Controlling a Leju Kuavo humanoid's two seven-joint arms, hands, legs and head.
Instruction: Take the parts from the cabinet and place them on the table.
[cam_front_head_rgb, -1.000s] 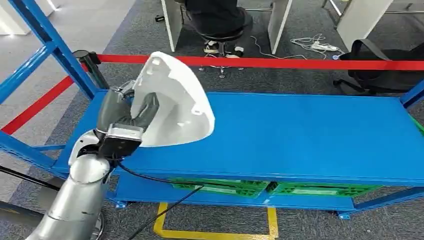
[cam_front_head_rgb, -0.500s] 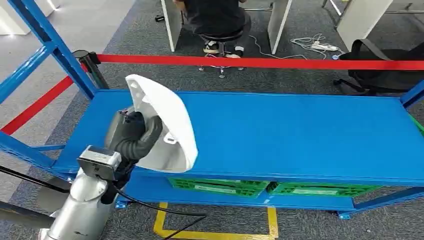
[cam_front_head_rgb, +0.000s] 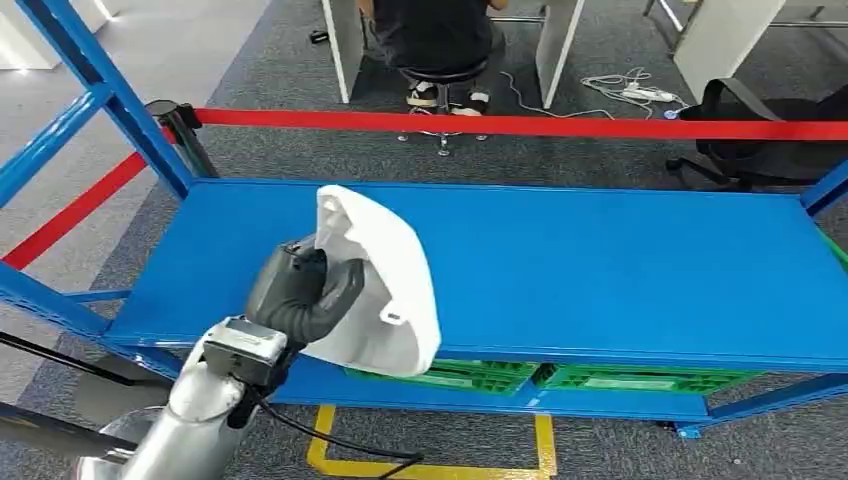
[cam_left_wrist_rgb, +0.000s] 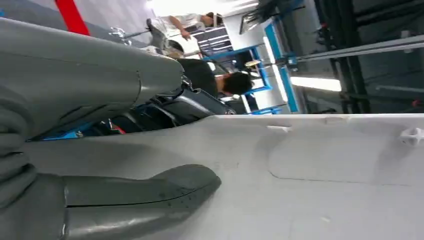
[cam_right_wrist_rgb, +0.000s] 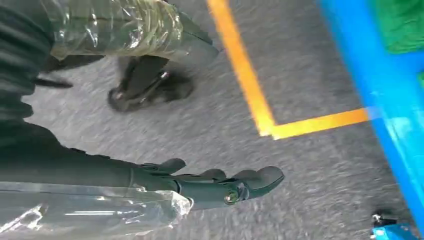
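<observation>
Head view, left hand (cam_front_head_rgb: 300, 290) at lower left of frame gripping a white shell part (cam_front_head_rgb: 385, 285), held above the blue table (cam_front_head_rgb: 620, 270) front edge, right hand (cam_right_wrist_rgb: 215, 187) hanging over the floor, fingers loose, holding nothing.

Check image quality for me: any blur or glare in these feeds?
Head view: sharp, evenly lit. Left wrist view: white part and left hand soft from closeness; ceiling lights glare. Right wrist view: motion-smeared floor behind right hand.
</observation>
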